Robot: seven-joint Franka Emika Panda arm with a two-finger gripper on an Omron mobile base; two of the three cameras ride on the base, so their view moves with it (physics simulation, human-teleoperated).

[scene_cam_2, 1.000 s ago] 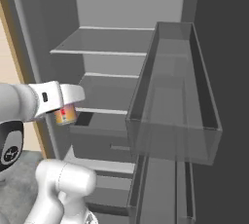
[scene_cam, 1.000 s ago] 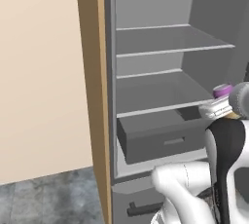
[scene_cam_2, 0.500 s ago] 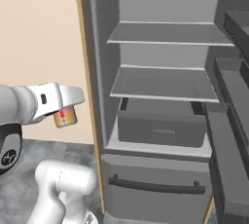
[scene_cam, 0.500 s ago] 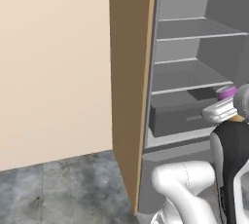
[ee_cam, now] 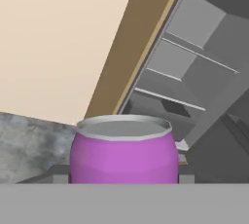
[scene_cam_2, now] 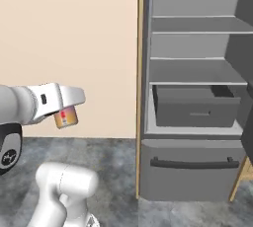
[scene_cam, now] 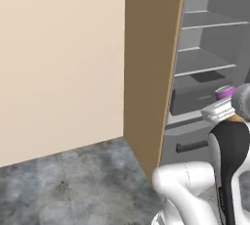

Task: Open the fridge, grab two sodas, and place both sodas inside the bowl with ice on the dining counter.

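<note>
Your hand (scene_cam_2: 66, 115) is pinching the purple-pink soda can (scene_cam_2: 65, 117), one finger on each side of it, and the can hangs upright below the white wrist in the right base view, its lower part fading to orange. In the hand view the can (ee_cam: 124, 150) sits right in front of the camera between the two dark fingertips (ee_cam: 57, 175), its silver rim and grey top facing up. In the left base view you can see the purple top of the can (scene_cam: 225, 92) at the end of the arm, just in front of the fridge's lower shelves. The fridge (scene_cam_2: 197, 102) stands open to the right of the hand, well apart from it: grey shelves, a pulled-out grey bin (scene_cam_2: 195, 105) on the lowest shelf, and below that the drawer with a dark horizontal handle (scene_cam_2: 192, 164). The tan wood side panel (scene_cam: 149, 72) rises between the fridge interior and the plain cream wall (scene_cam: 58, 57). The can is held in the air over the mottled grey floor (scene_cam: 63, 190), in front of that wall.
</note>
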